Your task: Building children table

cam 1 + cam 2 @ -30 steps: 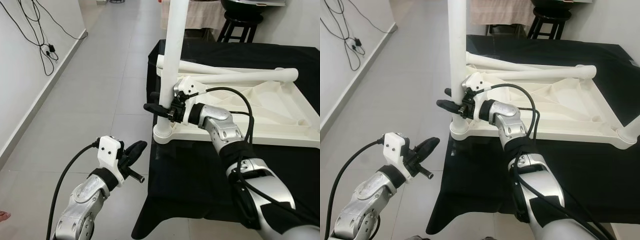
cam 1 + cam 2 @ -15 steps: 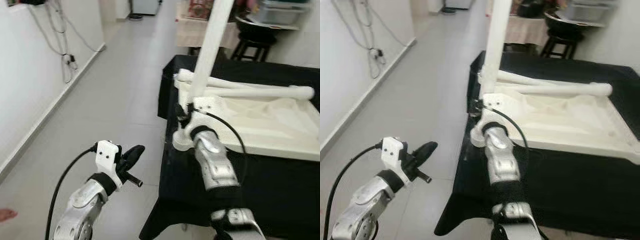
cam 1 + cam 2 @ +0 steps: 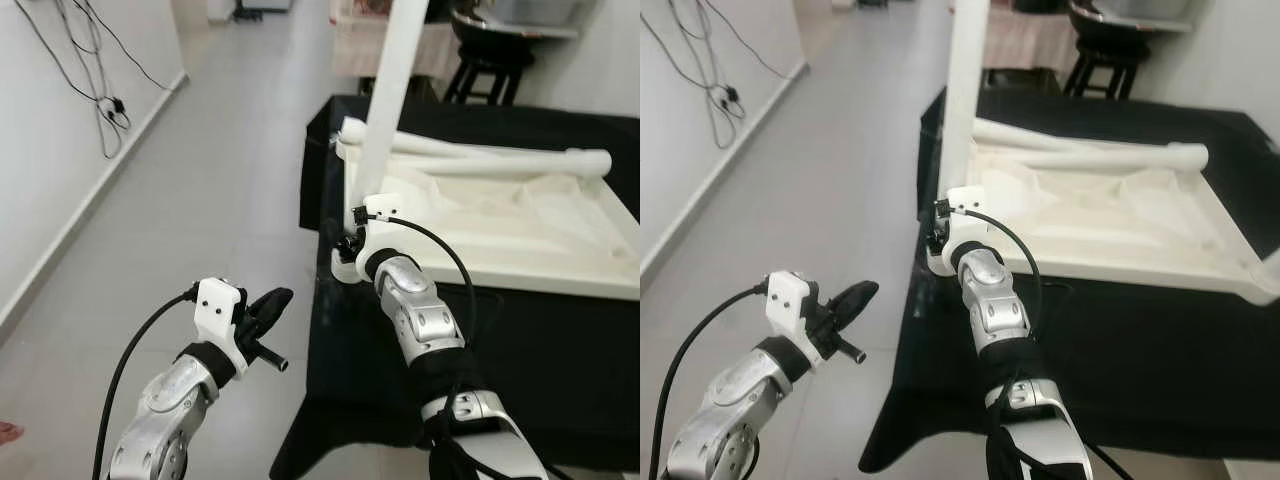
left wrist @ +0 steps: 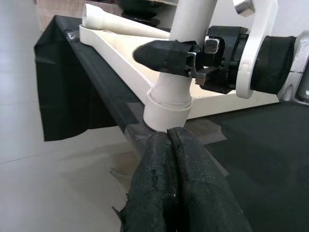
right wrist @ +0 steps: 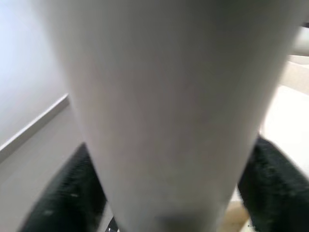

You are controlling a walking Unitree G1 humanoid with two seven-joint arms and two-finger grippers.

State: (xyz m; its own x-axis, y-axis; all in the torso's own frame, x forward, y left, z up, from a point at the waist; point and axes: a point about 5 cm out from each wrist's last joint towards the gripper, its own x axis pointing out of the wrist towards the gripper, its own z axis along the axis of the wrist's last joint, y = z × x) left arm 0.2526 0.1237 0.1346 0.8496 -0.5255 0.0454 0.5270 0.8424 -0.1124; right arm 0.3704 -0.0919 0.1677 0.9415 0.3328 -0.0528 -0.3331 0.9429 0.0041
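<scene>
A white children's tabletop [image 3: 520,278] lies upside down on a black-covered surface [image 3: 560,340]. One white leg [image 3: 392,100] stands upright in the socket [image 4: 169,104] at the near left corner. My right gripper [image 3: 345,243] is shut on this leg just above the socket. In the right wrist view the leg [image 5: 164,111] sits between the black fingers [image 5: 72,193]. Two loose white legs [image 3: 500,160] rest across the tabletop's far side. My left gripper [image 3: 270,304] hangs shut and empty over the floor, left of the table corner. Its fingertips [image 4: 169,135] point at the socket.
Grey tiled floor [image 3: 220,180] stretches along the left. Cables [image 3: 100,95] hang on the white wall there. A black stool [image 3: 480,70] and a cloth-covered table [image 3: 360,40] stand beyond the black surface.
The camera has shifted, so the whole scene sits differently. My right forearm now points straight at the leg rather than from the side, still gripping it. The left gripper has barely moved.
</scene>
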